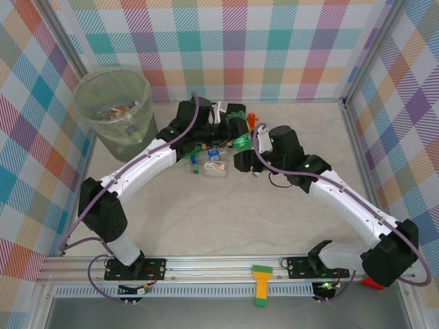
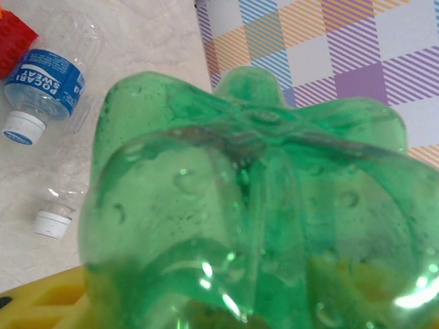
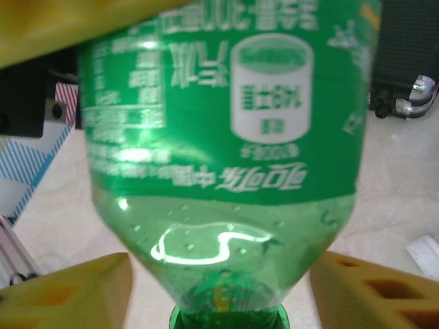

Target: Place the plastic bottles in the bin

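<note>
Green bottle over the middle of the surface, between both arms and well apart from the bin at far left; right gripper spread, one finger either side of the bottle's shoulder; left gripper at the bottle's base, its grip cannot be told; blue-labelled bottle lying on the surface.

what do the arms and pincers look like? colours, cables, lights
The left arm and right arm have white link shells, black joint housings and black base plates. A purple cable runs along the outside of each. Small green lights glow on the right arm. The pincer fingers are blocky yellow plastic with rectangular cut-outs.
</note>
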Motion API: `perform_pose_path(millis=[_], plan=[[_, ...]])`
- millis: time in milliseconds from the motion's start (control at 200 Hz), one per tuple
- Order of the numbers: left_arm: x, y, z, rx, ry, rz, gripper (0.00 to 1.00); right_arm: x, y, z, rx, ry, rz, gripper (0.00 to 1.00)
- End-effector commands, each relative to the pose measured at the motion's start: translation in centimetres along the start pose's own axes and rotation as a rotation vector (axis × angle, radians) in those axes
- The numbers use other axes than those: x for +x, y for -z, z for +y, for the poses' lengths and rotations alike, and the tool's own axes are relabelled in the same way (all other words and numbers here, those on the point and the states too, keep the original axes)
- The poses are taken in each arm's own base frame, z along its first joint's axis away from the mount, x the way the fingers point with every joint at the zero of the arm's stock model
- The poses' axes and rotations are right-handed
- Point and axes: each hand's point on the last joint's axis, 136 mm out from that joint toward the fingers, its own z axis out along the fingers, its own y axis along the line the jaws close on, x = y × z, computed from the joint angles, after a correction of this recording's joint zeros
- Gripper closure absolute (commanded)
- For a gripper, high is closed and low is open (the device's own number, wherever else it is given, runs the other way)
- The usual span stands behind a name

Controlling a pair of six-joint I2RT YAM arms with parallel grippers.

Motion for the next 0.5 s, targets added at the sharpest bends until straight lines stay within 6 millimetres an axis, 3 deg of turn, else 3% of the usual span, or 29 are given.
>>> perform_pose_path(millis=[0,235,495], plan=[[-1.1,1.4,-1.7,0.003,-0.053,-0.039,0.41,-1.8,1.4,1.1,-0.016,0.017,-0.069,0.01],[-4.1,4.8,-0.4,-0.058,-0.036,-0.109,0.42,-2.5,2.7,1.3,-0.006,0.024,-0.108,0.01],[-9.3,13.0,1.2,-0.133,-0.036,-0.275,0.42,-3.8,3.9,2.1,-0.016,0.043,-0.145,0.01]])
